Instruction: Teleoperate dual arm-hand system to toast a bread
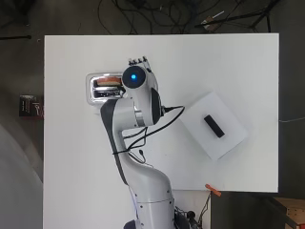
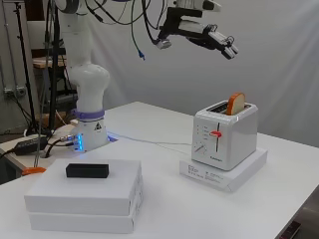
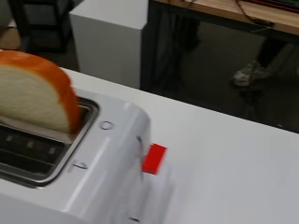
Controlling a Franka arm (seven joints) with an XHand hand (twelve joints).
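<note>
Hand (image 2: 219, 40), fingers extended and empty, poised well above the toaster (image 2: 224, 137). 1 bread slice (image 2: 236, 103) stands upright in the slot beneath it, only partly sunk. The red lever (image 2: 215, 133), still raised, lies below the hand on the toaster's end face, its travel vertical.

A white toaster (image 2: 225, 137) stands upright on a flat white box (image 2: 224, 172) on the counter (image 2: 164, 199). A slice of bread (image 2: 236, 103) with an orange-brown crust sticks halfway out of one slot. The red lever (image 2: 215, 133) sits high on its track.
</note>
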